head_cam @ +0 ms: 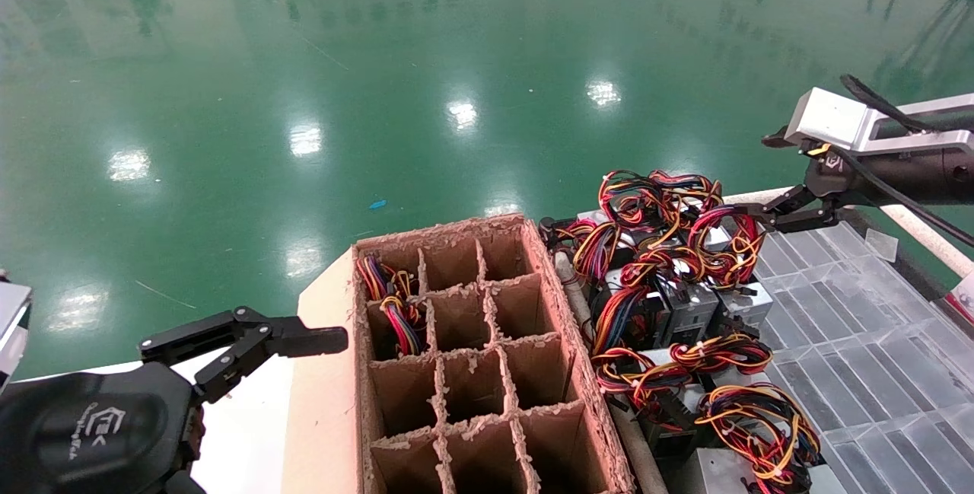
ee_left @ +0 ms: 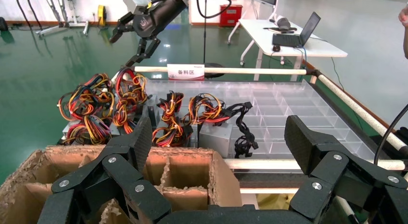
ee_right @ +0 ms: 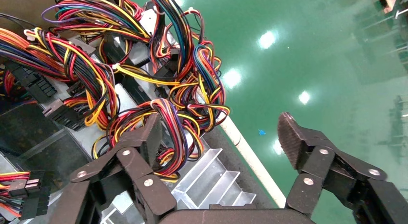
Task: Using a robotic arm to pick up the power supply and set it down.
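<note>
metal-cased and dense-looking, the power supply (head_cam: 689,250) sits at the far end of the crowded tray (head_cam: 860,326); its red wires look floppy, so grip the rigid box. right gripper (head_cam: 749,212) hovers wide open, seemingly touching the bundle. left gripper (head_cam: 289,338) idles open beside the cardboard crate (head_cam: 582,403).

Right arm (head_cam: 905,145) extended in from the right, wrist block uppermost, its right gripper (ee_right: 221,137) held aloft with fingers (ee_right: 291,135) spread wide; left gripper (ee_left: 219,147) low at the near left, fingers likewise parted, grasping nothing.
</note>
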